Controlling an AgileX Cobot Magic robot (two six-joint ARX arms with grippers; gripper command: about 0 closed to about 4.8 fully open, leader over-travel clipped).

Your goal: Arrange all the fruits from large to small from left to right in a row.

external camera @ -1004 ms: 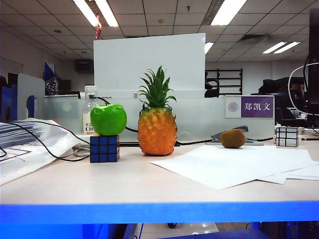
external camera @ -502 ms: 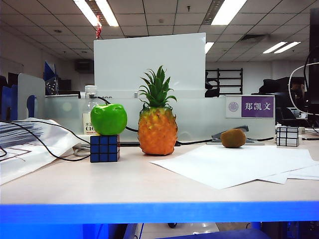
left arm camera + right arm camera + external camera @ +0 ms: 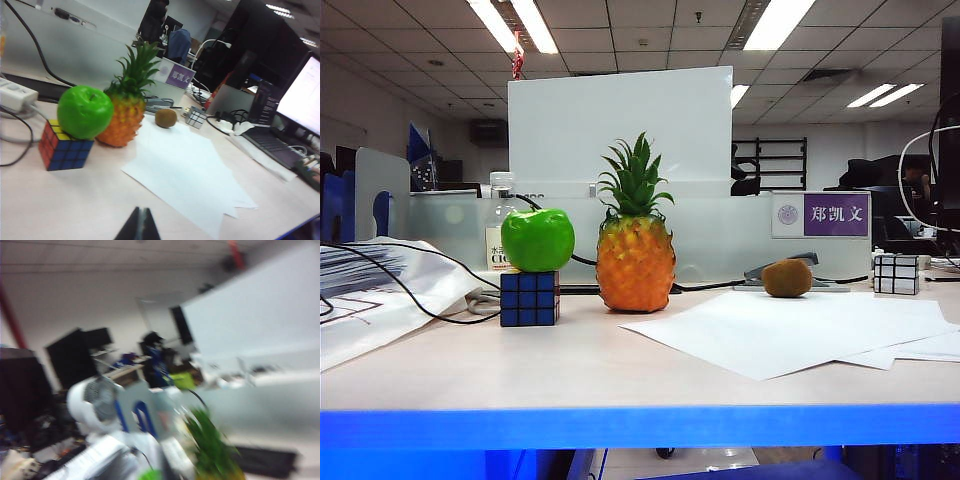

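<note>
The pineapple (image 3: 635, 262) is seen standing upright near the middle of the table (image 3: 570, 370), its green crown pointing up. Just beside it on the left, the green apple (image 3: 537, 240) is perched on top of the dark blue puzzle cube (image 3: 529, 298), touching it. The kiwi (image 3: 787, 278) is found well apart on the right, lying on the table behind the white paper sheets (image 3: 790, 330). Farther right, near the table's edge, the silver mirror cube (image 3: 897, 273) is set.

In the left wrist view the same row is shown: apple (image 3: 85, 111) on the cube (image 3: 65, 150), pineapple (image 3: 125, 107) touching or just behind the apple, kiwi (image 3: 165, 118) and mirror cube (image 3: 195, 118) beyond, with the paper (image 3: 185, 175) spread in front. The left gripper (image 3: 138, 226) is seen as two dark fingertips pressed together, closed on nothing, held above the near part of the table.

The right wrist view is heavily blurred; the pineapple's crown (image 3: 210, 442), part of the green apple, a white fan and the whiteboard are made out. The right gripper is not seen in any view, so its state cannot be told.
</note>
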